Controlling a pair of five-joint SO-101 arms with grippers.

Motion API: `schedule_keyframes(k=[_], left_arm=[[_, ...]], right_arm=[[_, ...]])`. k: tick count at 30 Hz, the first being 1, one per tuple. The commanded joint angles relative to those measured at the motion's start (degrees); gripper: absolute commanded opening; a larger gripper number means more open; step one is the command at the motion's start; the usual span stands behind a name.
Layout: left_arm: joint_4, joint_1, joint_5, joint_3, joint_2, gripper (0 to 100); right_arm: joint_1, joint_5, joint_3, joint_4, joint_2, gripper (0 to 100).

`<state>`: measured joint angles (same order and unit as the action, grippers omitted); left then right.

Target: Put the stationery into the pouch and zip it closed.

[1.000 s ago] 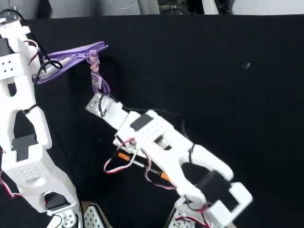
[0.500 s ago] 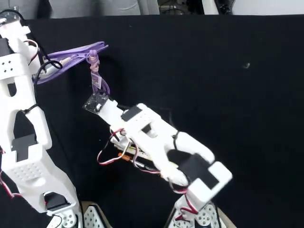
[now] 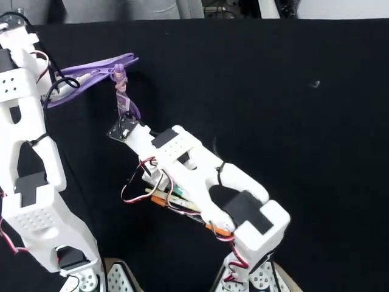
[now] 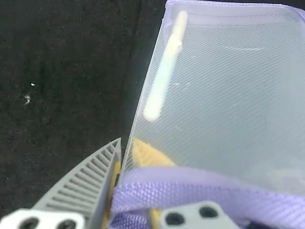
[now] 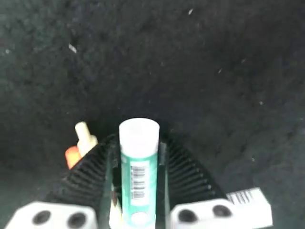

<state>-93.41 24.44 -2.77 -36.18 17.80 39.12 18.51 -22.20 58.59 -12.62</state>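
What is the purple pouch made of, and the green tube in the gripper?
The pouch looks like see-through soft plastic with a fine grid, edged in purple fabric tape whose threads show. The green tube seems smooth hard plastic, with a white cap.

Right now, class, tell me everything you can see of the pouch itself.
The pouch is a flat case with a clear, finely ribbed panel and purple woven edging. The left end effector clamps its purple edge, so the high view sees it edge-on. A pale stick and a yellow item show through it. A purple-pink cord dangles from one end.
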Motion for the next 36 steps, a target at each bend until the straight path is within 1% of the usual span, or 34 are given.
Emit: schedule_keyframes(k=[1,6,10,13,17,22,27,31,34,36], left_arm=[[-0.88,-1.89,-0.09,-0.57,-0.88,3],[-7.47,-8.22,1.23,-7.25,-0.35,3],[-7.47,-11.03,2.37,-8.84,-0.88,3],[-7.47,-14.02,2.37,-8.4,-0.88,3],[-7.47,-17.63,2.37,-8.48,-0.88,3],[-7.47,-21.05,2.46,-8.48,-0.88,3],[-7.47,-22.81,2.46,-8.4,-0.88,3],[-7.56,-25.45,2.46,-8.31,-0.88,3],[-7.47,-27.12,2.46,-6.64,-0.88,3],[-7.47,-27.65,2.46,-6.11,-0.88,3]], right_arm=[[-2.64,0.35,1.89,3.87,10.33,1.1],[-9.67,0.35,1.8,6.59,22.2,1.1],[-14.51,-0.09,1.98,6.15,33.19,1.1],[-15.38,-0.09,2.07,5.8,42.86,1.1],[-15.3,-0.09,0.92,2.2,55.52,1.1],[-15.12,-0.09,-5.67,-6.86,68.97,1.1],[-14.95,-0.79,-18.68,-20.75,79.25,1.1],[-11.52,-6.42,-28.18,-32.79,85.05,1.1],[-7.38,-6.42,-33.63,-41.41,86.99,1.1],[-6.51,-6.59,-36.0,-46.24,86.9,1.1]])
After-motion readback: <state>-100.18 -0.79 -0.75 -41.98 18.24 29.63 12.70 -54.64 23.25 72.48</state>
